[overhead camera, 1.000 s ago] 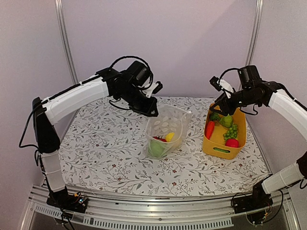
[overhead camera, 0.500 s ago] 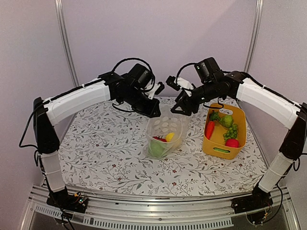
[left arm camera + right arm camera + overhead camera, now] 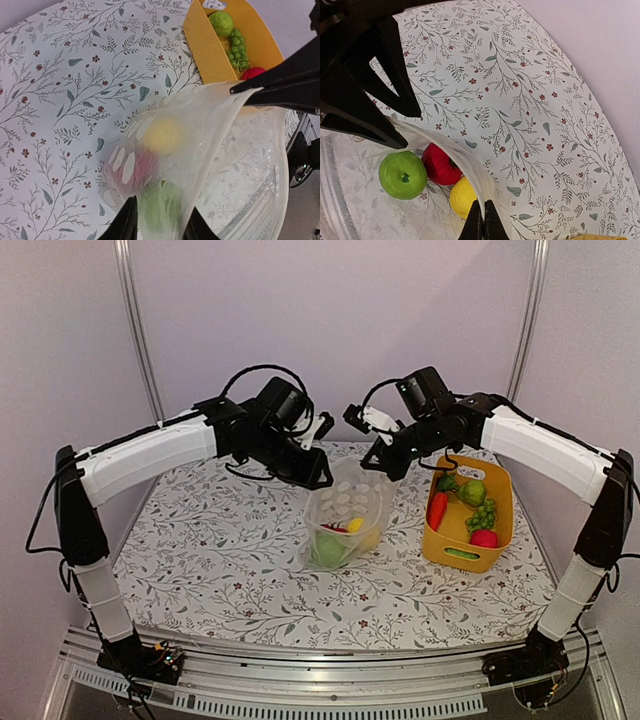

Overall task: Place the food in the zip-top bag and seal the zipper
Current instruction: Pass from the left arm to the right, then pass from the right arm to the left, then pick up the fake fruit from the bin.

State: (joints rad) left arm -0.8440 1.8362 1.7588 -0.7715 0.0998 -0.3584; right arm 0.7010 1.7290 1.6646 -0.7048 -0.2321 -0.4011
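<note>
- Centre of the flowered tablecloth [image 3: 220, 560] holds the zip-top bag [image 3: 350, 502], a clear dotted pouch standing upright and gaping open at the top.
- Inside the bag, low down, lie a green apple [image 3: 402, 175], a red round fruit [image 3: 440, 165] touching it, and a yellow lemon [image 3: 465, 197] just beside the red one.
- The right gripper [image 3: 481, 210] reaches in from the far right. Its fingers are pressed together, pinching the film at the right end of the bag's rim.
- From the left wrist view that same pinch shows as a black point drawing one corner of the film taut.
- The left gripper [image 3: 160, 215] is at the far left side of the bag's rim with its fingers spread apart. The film passes between them, but they do not clamp it.
- In the right wrist view the left fingers form a wide V, and the bag's edge lies at the tip of the lower one.
- To the right of the bag, near it but apart, sits the yellow bin [image 3: 460, 555].
- In the bin lie a red-orange carrot [image 3: 437, 510] along the left wall and a green cabbage-like vegetable at the far end.
- Green grapes [image 3: 484, 514] lie in the bin's middle, with a second red fruit [image 3: 484, 538] toward the near end.
</note>
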